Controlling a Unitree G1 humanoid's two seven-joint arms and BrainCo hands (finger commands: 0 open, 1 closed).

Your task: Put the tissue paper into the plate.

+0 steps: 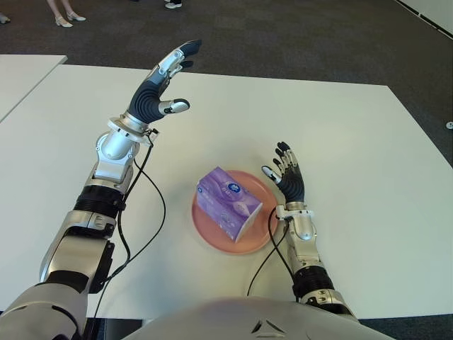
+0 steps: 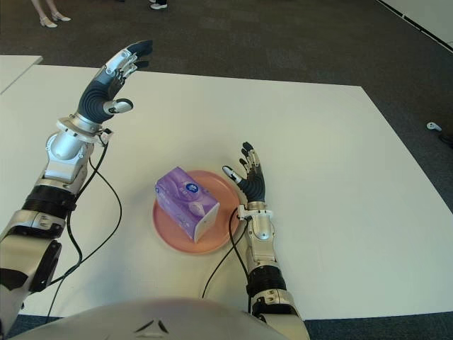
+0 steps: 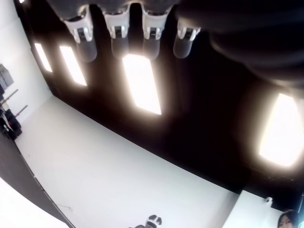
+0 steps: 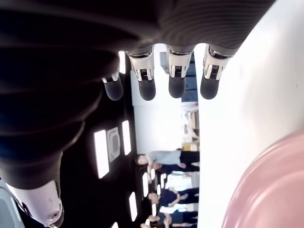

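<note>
Spreading across most of the view, the white surface (image 1: 340,142) met dark carpet (image 1: 283,35) at its far edge, where feet of people (image 1: 65,15) stood, their bodies cut off. The tissue paper box (image 1: 228,210) lay inside the pink plate (image 1: 204,225) near the robot's body. The right robot hand (image 1: 287,177) stood just right of the plate, fingers spread and released, apart from the box. The left robot hand (image 1: 161,81) was raised well off to the far left, fingers extended, holding nothing.
</note>
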